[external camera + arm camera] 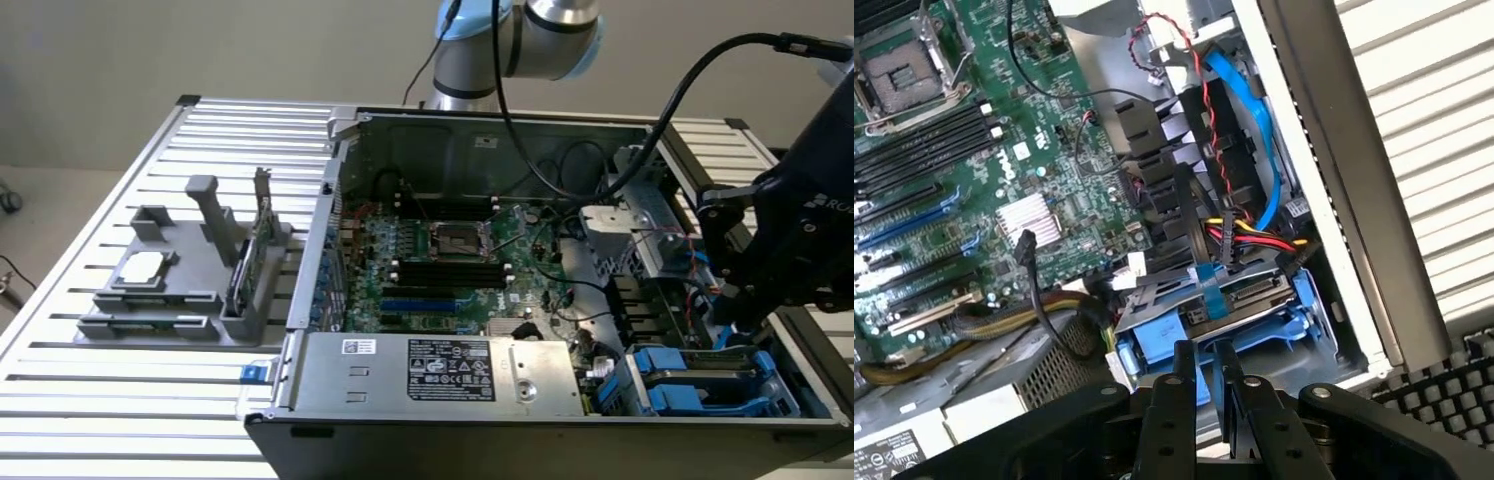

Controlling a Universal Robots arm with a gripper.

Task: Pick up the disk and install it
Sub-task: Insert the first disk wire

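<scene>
— Where's the disk [1229,300]?
— Down in the drive bay of the open computer case [441,150], in the front corner at the exterior view's right. It has its blue carrier round it, and the red and yellow cables [1254,235] sit just behind its connector end.
— And the arm [801,230]?
— It hangs close above that bay.
— Has it got hold of the disk?
— I can't tell whether it's gripping or free.

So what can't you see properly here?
Wrist view: the black gripper covers the near edge of the silver-grey disk in its bright blue plastic carrier; whether they touch is unclear.
Exterior view: the gripper hides part of the case.
Exterior view: print on the silver power supply's label is too small.
</scene>
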